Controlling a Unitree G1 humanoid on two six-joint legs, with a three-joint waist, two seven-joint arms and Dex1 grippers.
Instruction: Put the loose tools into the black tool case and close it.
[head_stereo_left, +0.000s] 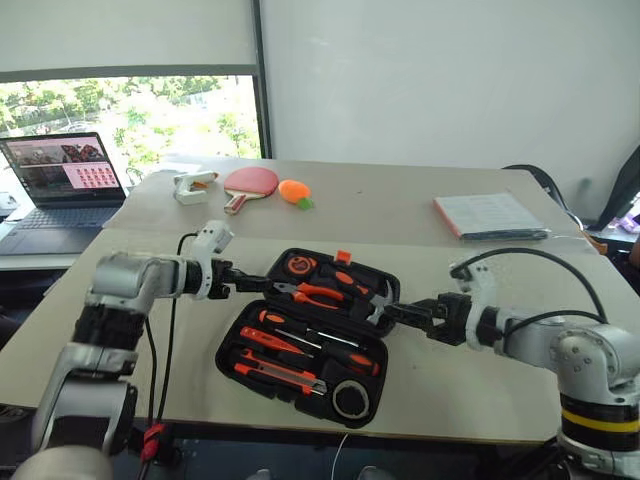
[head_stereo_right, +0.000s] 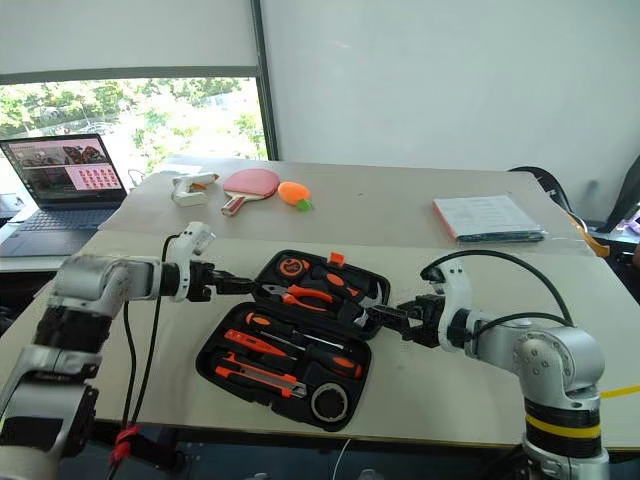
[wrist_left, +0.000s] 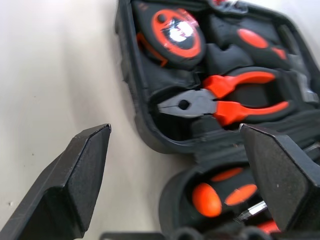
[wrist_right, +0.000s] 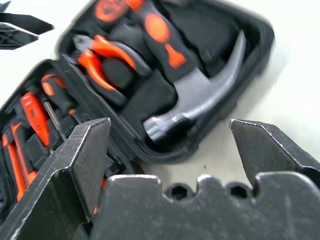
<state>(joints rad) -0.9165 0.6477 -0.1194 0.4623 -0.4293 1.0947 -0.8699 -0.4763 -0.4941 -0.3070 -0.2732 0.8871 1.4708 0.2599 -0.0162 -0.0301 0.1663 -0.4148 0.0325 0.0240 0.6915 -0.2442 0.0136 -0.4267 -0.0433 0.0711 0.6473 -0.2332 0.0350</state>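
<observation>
The black tool case (head_stereo_left: 228, 352) lies open flat in the middle of the table, with an orange latch (head_stereo_left: 344, 257) on its far rim. Two screwdrivers (head_stereo_left: 305, 328), a utility knife (head_stereo_left: 268, 375) and a black tape roll (head_stereo_left: 350, 398) lie in its near half. Pliers (wrist_left: 225, 102) and a hammer (wrist_right: 210, 95) sit in the far half. My left gripper (head_stereo_left: 262, 284) is open at the far half's left edge, its fingers (wrist_left: 75, 180) astride the rim. At the case's right side, my right gripper (head_stereo_left: 392, 313) is open by the hammer head.
An open laptop (head_stereo_left: 65, 185) stands on a side table at the far left. A red paddle (head_stereo_left: 250, 182), an orange toy (head_stereo_left: 294, 191) and a white object (head_stereo_left: 190, 187) lie at the back. A notebook (head_stereo_left: 490, 215) lies at the back right.
</observation>
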